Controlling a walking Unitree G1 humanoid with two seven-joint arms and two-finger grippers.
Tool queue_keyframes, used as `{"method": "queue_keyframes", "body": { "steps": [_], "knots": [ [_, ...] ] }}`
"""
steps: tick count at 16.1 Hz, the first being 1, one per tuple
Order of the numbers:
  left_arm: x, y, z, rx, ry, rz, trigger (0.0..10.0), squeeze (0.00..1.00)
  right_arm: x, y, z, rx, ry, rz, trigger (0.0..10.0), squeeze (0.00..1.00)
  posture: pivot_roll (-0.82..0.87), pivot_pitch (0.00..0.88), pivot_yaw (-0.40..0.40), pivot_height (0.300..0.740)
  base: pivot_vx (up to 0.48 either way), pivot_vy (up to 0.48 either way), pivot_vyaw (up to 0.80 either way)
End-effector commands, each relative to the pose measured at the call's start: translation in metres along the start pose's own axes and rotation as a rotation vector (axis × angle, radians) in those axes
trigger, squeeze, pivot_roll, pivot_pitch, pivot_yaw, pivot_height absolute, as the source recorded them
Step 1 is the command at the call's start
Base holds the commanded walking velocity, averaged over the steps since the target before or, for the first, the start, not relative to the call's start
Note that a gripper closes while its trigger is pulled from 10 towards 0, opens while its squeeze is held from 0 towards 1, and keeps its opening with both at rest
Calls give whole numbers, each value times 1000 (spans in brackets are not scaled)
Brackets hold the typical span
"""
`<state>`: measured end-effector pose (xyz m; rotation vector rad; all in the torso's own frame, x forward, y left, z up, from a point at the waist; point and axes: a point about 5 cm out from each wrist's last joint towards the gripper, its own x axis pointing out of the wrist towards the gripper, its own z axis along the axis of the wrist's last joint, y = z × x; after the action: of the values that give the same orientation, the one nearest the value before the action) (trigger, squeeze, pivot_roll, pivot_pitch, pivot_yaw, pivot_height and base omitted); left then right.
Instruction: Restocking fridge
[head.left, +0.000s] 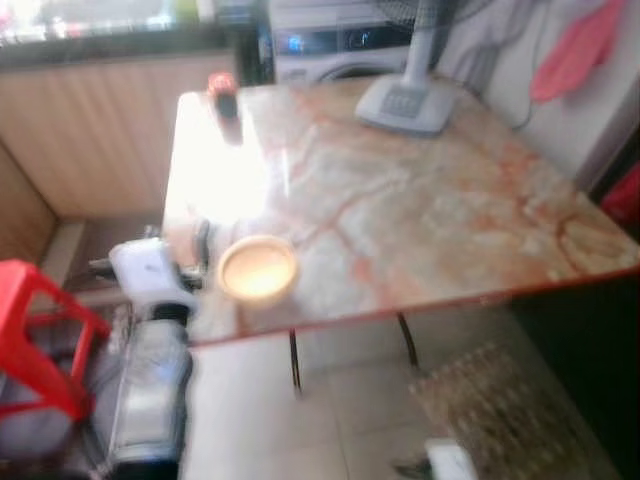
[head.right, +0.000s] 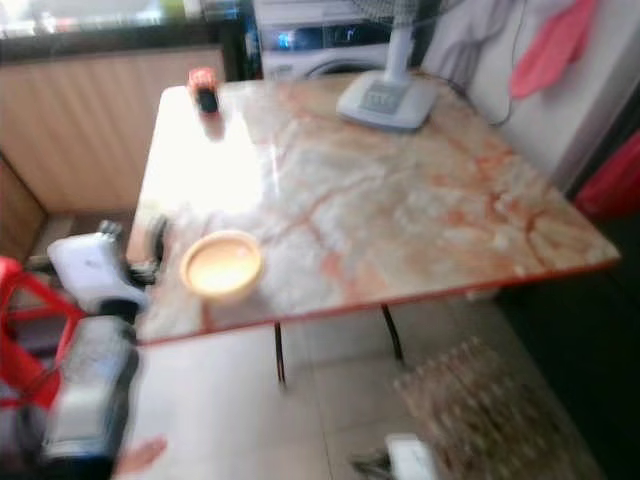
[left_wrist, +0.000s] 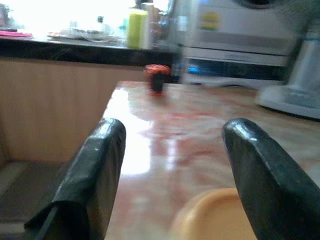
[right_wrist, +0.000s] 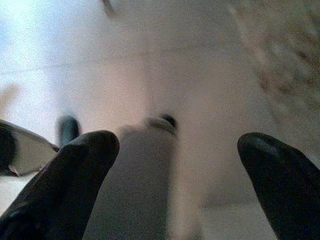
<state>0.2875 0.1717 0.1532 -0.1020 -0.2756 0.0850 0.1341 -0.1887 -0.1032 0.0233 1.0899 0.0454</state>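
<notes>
While left gripper (left_wrist: 172, 165) hovers w/ fingers apart just short of yellow bowl (head.left: 258, 268) on marble table (head.left: 420, 210), right gripper (right_wrist: 175, 170) hangs spread over floor.

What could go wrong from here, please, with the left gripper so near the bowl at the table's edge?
The yellow bowl sits close to the near edge of the marble table; the open left gripper, raised beside it, could nudge it off if it comes in low. The pictures are blurred, so aim may be poor. The small red-lidded jar stands at the far corner, where a sweep could also tip it.
</notes>
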Motion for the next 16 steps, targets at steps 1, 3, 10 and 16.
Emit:
{"method": "queue_keyframes", "body": {
  "steps": [1, 3, 10, 16],
  "knots": [
    [2, 7, 6, 9, -22, 7, 10000, 0, 2, 9, 6, -3, -18, 22, 10000, 0, 17, 41, -15, 740, 0, 0, 0],
    [1, 5, 6, -6, -19, -7, 10000, 0, 2, 9, 7, -3, -17, 19, 10000, 0, 18, 43, -16, 740, 0, 0, 0],
    [6, 11, 1, -147, 78, -38, 10000, 0, 2, 7, 7, 7, -18, -7, 10000, 0, 19, 56, -20, 740, 0, 0, 0],
    [8, 23, -1, -281, 167, -52, 10000, 0, 2, 5, 6, 12, -16, -21, 10000, 0, 10, 74, -21, 740, 0, 0, 0]
  ]
}}
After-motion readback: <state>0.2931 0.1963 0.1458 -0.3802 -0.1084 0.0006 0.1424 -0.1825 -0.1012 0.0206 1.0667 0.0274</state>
